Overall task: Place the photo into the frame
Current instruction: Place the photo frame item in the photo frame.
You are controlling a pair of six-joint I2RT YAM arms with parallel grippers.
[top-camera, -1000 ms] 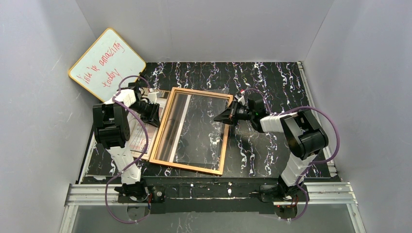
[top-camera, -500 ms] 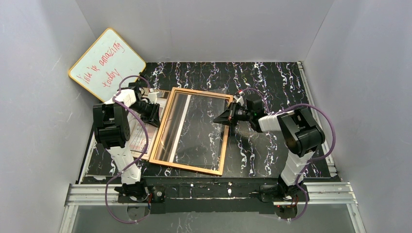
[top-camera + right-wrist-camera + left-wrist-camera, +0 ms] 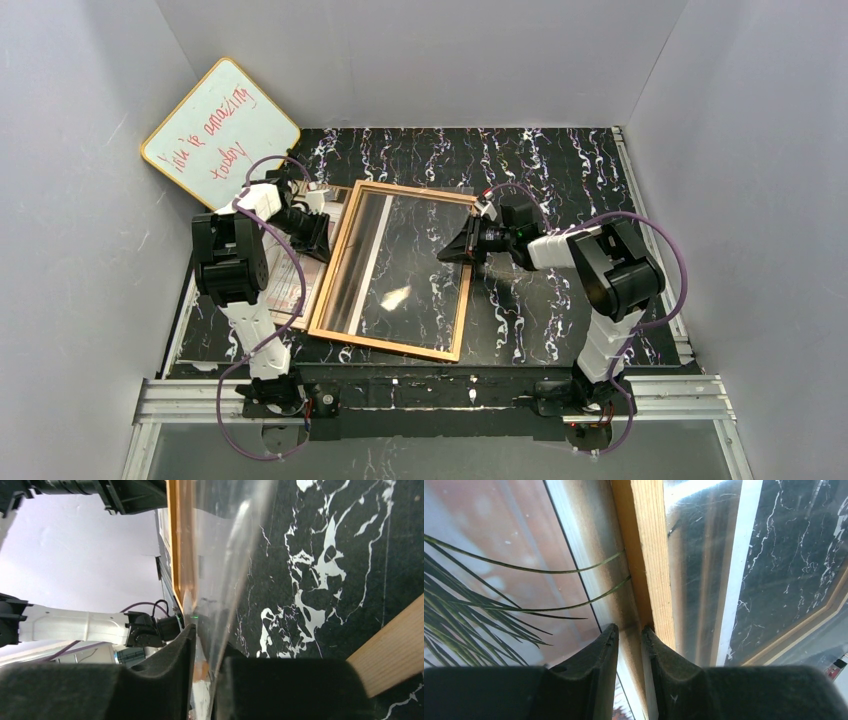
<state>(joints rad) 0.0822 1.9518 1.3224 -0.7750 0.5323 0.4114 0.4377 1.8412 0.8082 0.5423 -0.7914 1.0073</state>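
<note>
Our left arm (image 3: 232, 262) folds at the elbow and angles inward, its left gripper (image 3: 318, 235) pitched downward with jaws only a narrow slit apart; our right arm (image 3: 610, 270) reaches leftward, its right gripper (image 3: 452, 247) with jaws slightly parted

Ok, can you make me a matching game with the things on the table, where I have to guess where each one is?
Things:
1. white square board with red writing
2. orange-brown wooden picture frame
3. paper photo with a dark spiky plant
4. right gripper

Places:
A. along the frame's left edge
B. at the frame's right edge, clear pane between its fingers
C. leaning in the far left corner
D. middle of the black marble table

Pairs: 1-C, 2-D, 3-A, 4-B
</note>
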